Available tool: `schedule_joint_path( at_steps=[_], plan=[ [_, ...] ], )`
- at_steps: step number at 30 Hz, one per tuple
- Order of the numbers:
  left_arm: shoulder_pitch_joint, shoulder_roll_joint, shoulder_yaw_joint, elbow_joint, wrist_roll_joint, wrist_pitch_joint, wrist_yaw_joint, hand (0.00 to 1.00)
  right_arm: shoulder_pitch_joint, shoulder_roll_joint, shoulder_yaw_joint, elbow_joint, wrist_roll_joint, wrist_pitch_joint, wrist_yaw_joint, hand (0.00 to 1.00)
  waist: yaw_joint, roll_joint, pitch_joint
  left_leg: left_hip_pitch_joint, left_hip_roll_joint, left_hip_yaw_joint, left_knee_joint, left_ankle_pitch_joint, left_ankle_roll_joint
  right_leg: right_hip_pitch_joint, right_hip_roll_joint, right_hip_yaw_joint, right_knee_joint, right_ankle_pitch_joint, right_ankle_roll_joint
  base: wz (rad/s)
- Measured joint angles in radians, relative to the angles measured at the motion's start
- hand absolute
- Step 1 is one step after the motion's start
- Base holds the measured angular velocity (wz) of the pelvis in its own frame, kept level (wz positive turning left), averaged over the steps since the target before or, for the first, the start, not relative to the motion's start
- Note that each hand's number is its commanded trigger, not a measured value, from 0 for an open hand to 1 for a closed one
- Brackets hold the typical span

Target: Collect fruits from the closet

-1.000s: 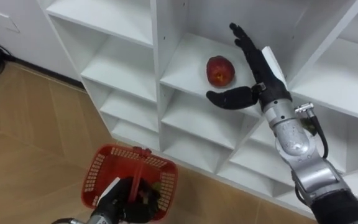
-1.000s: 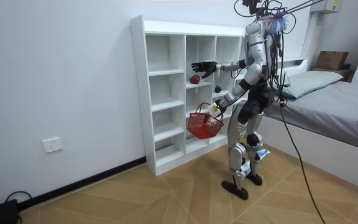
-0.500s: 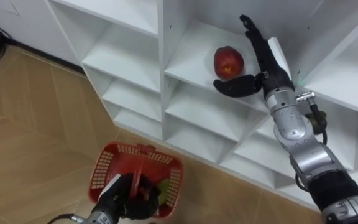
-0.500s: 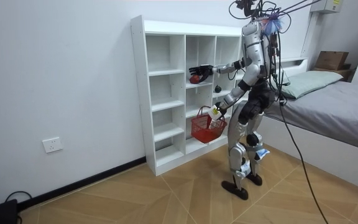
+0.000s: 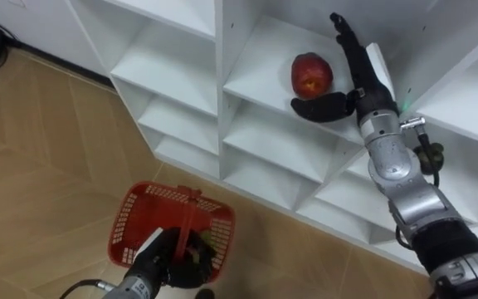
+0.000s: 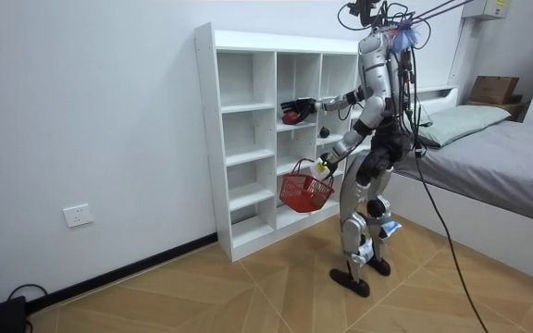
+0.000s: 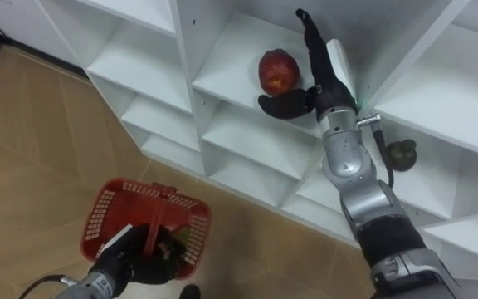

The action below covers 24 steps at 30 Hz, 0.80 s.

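Apple (image 5: 311,74): round, glossy red | basket (image 5: 135,224): red plastic mesh

White wall (image 6: 91,111), wood floor (image 6: 202,296), grey bed (image 6: 516,157), possibly a box (image 6: 493,89).

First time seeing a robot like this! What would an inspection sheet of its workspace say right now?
Surface: white cubby shelf unit, robot standing before it.
Job's things: round red apple lying in a middle compartment; red plastic mesh basket hanging from the left hand, contents unclear.
Clutter: small dark roundish object in a neighbouring compartment.
Hands: right hand open, fingers straight beside the apple; left hand shut on the basket's handle.
Cables: black cord on the floor by the wall.
Surroundings: wood-pattern floor, white wall socket, grey bed.
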Motion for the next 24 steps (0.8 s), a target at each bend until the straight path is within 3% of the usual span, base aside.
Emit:
schedule_joint_path(
  at_steps=[13, 24],
  plan=[
    [-0.004, -0.009, 0.0, 0.0, -0.001, 0.001, 0.001, 1.0, -0.004, -0.011, 0.0, 0.021, 0.112, 0.0, 0.005, 0.0, 0.005, 0.0, -0.0003, -0.009, -0.008, -0.002, -0.009, 0.011, 0.005, -0.011, -0.011, -0.002, 0.005, 0.0, 0.002, 0.0],
    [-0.006, -0.004, -0.012, 0.0, 0.0, 0.014, 0.0, 1.0, -0.078, -0.011, 0.0, 0.167, 0.112, 0.008, 0.059, 0.0, 0.007, -0.001, -0.0003, -0.009, -0.01, 0.009, -0.014, 0.019, 0.012, -0.017, -0.018, -0.003, 0.016, 0.002, 0.005, 0.0]
  ],
)
